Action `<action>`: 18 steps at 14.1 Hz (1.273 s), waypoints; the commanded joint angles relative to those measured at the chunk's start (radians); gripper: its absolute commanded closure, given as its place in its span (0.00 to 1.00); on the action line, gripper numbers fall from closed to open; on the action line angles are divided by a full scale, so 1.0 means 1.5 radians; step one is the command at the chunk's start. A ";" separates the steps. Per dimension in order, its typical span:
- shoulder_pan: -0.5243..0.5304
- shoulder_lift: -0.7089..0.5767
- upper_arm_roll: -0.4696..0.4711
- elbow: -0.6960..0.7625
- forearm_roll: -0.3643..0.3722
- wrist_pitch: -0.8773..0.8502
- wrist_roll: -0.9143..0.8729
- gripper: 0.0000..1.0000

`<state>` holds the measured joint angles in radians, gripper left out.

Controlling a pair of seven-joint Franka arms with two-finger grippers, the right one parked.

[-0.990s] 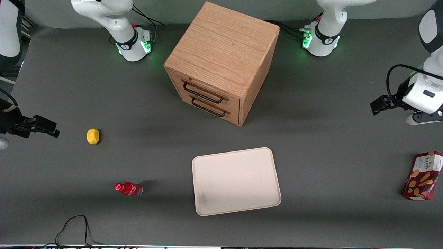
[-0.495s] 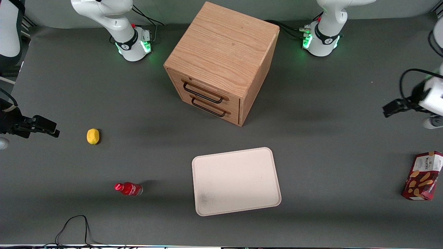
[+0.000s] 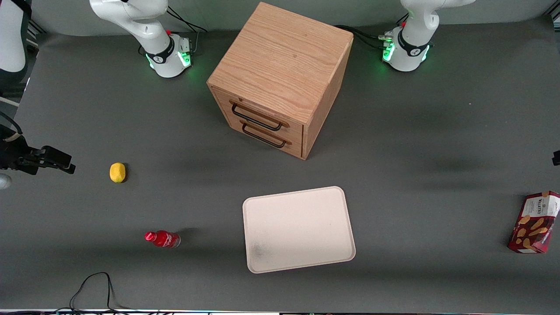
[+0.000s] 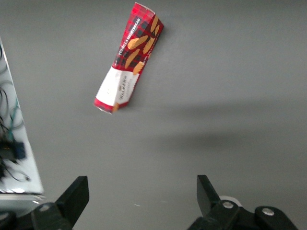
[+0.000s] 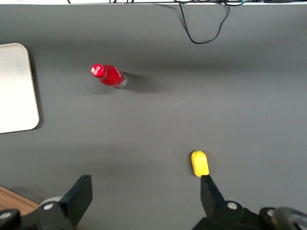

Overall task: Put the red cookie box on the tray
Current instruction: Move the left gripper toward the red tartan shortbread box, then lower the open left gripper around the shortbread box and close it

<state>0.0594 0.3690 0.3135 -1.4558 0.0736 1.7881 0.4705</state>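
Observation:
The red cookie box [image 3: 534, 222] lies flat on the grey table at the working arm's end, its white end panel pointing away from the front camera. The left wrist view shows the cookie box [image 4: 129, 57] below and ahead of my gripper [image 4: 141, 194], well apart from it. The gripper is open, with only bare table between its two dark fingers [image 4: 76, 194]. In the front view just a dark sliver of the arm shows at the frame edge, farther from the camera than the box. The cream-white tray [image 3: 299, 229] sits mid-table with nothing on it.
A wooden drawer cabinet [image 3: 280, 78] stands farther from the camera than the tray. A yellow lemon [image 3: 117, 172] and a small red bottle [image 3: 162, 239] lie toward the parked arm's end. The table's edge with cables [image 4: 17, 153] runs beside the cookie box.
The left arm has swung outward toward its end of the table and nearer the camera, leaving the front view almost entirely. The box and tray have not moved.

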 commanded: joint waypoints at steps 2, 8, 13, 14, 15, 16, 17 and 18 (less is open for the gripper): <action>0.006 0.132 0.059 0.099 -0.095 0.050 0.263 0.00; 0.060 0.250 0.054 0.117 -0.182 0.175 0.505 0.00; 0.067 0.339 0.052 0.155 -0.279 0.229 0.540 0.00; 0.069 0.359 0.051 0.171 -0.284 0.241 0.549 0.01; 0.069 0.373 0.051 0.179 -0.288 0.260 0.550 0.01; 0.069 0.376 0.048 0.178 -0.290 0.269 0.550 0.01; 0.070 0.376 0.047 0.178 -0.293 0.270 0.550 0.06; 0.070 0.381 0.047 0.178 -0.294 0.271 0.550 0.26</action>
<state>0.1488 0.9152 0.3873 -1.2366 -0.3442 2.2001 1.2675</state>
